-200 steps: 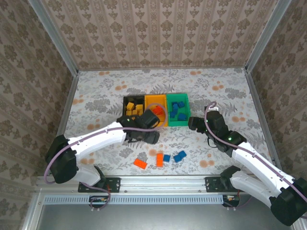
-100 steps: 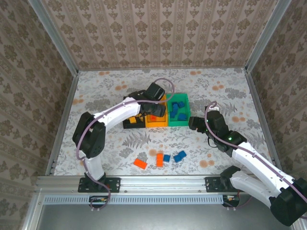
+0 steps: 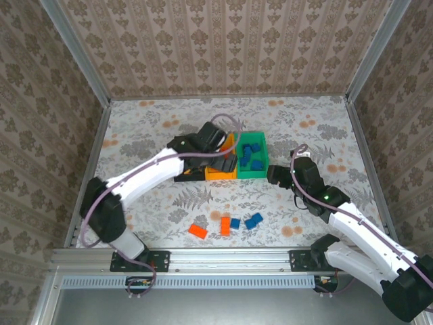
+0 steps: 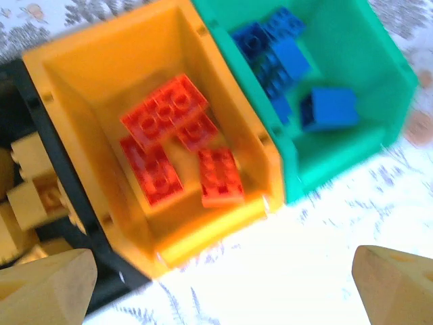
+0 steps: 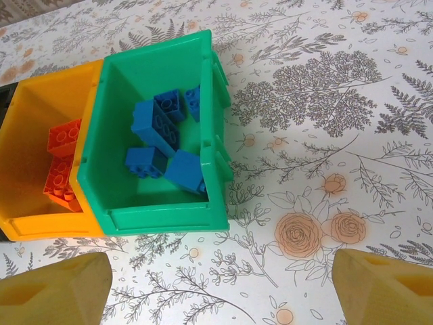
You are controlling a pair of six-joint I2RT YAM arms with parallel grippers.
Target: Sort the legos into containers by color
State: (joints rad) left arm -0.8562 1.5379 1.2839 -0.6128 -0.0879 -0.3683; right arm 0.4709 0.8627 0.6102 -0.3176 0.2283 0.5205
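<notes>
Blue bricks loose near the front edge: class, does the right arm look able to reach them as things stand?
Probably yes. The right arm's fingers are open and empty, and bare table lies between them and the blue bricks.

Looks down on a table [image 3: 135, 128] covered in a white print of grey ferns and peach roses. Closed in behind, left and right of the table by walls [image 3: 223, 47] papered in beige damask. Braced at the table's far corners by slanting aluminium posts [image 3: 74, 51]. Edged along the table's near side by an aluminium rail [image 3: 223, 258], with a grey panel [image 3: 223, 305] nearer still. Lit brightly and evenly.
</notes>
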